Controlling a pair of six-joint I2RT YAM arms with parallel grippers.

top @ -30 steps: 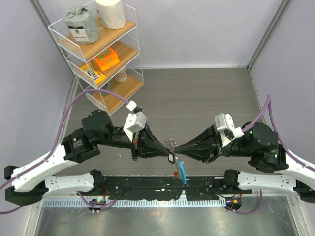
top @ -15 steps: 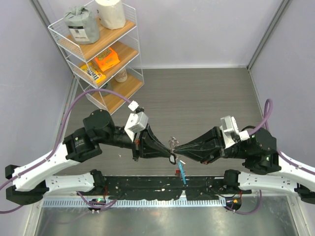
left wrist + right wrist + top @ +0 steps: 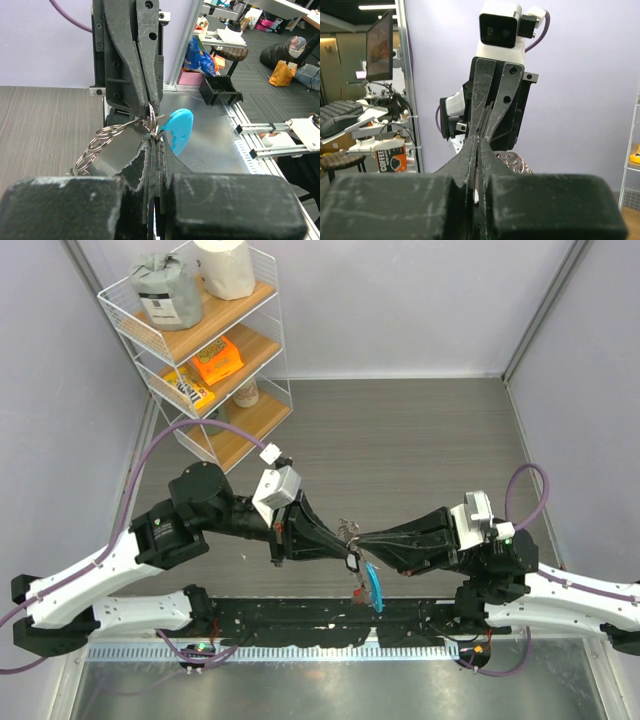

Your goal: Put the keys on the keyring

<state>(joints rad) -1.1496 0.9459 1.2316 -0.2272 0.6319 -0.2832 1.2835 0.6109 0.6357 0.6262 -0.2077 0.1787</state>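
Note:
Both grippers meet tip to tip above the near middle of the table. My left gripper (image 3: 344, 540) (image 3: 154, 139) is shut, pinching the thin wire of the keyring (image 3: 146, 122). From the other side my right gripper (image 3: 361, 538) (image 3: 481, 139) is shut on the same wire, right against the left tips. Linked metal rings hang as a silvery bunch beside the pinch. The keyring's blue tag (image 3: 373, 584) (image 3: 177, 128) dangles below the tips, with a small dark piece (image 3: 351, 563) above it and a red one beside its lower end.
A white wire shelf rack (image 3: 262, 300) stands at the back left with rolls, an orange box and packets on its wooden shelves. A black base rail (image 3: 330, 615) runs along the near edge under the tag. Grey walls (image 3: 585, 370) close in on both sides.
The right arm's wrist and body have moved toward the near edge while its tips stayed at the pinch. The blue tag swung a little. The left arm barely moved.

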